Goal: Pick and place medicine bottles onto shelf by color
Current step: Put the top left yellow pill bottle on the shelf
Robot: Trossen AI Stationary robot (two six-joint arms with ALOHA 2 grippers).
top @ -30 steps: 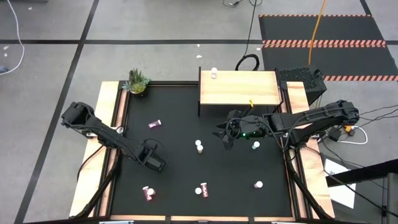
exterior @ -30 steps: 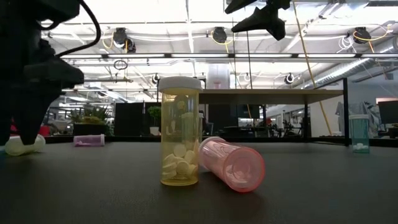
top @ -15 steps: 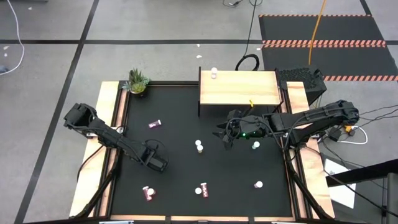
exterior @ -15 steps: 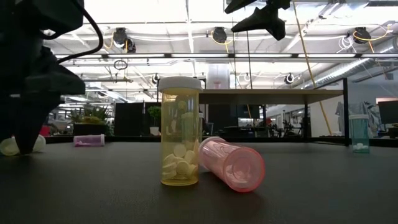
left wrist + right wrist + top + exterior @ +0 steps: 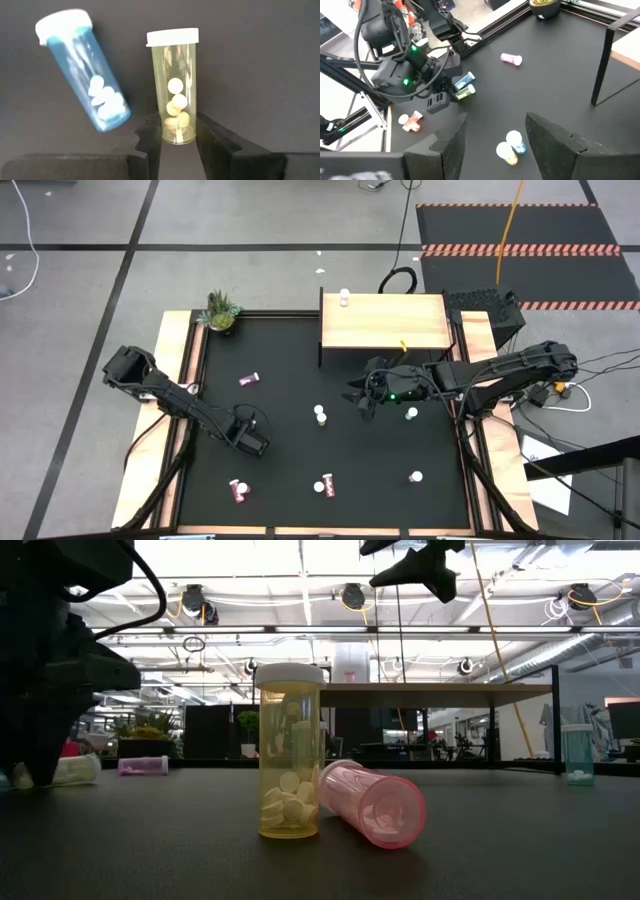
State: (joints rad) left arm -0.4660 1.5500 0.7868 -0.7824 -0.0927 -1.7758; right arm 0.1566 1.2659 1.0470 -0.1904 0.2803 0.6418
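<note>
The left gripper (image 5: 178, 131) is being held low over the black table (image 5: 290, 450) in its left half, with its fingers (image 5: 152, 137) closed on the base of a yellow bottle (image 5: 174, 90) lying on its side. A blue bottle (image 5: 84, 67) is lying tilted just beside the yellow one, apart from the fingers. In the right wrist view the same pair is being shown at the left gripper's tip (image 5: 447, 92), the blue bottle (image 5: 464, 80) next to the yellow bottle (image 5: 465, 91).

The right gripper (image 5: 362, 395) is being held above the table just in front of the shelf (image 5: 385, 322), with its fingers (image 5: 451, 142) spread wide and nothing between them. Two upright bottles, yellow (image 5: 505, 152) and blue (image 5: 515, 140), are standing touching each other below it.

Farther out, a pink bottle (image 5: 249, 379) is lying near the left gripper toward the plant (image 5: 221, 311). A red bottle (image 5: 238, 490) is lying near the front edge. In the low view a yellow bottle (image 5: 290, 750) is standing upright with a pink bottle (image 5: 373, 802) lying against it. A teal bottle (image 5: 577, 754) is standing well to the side. One small bottle (image 5: 345, 300) is standing on the shelf's far edge.
</note>
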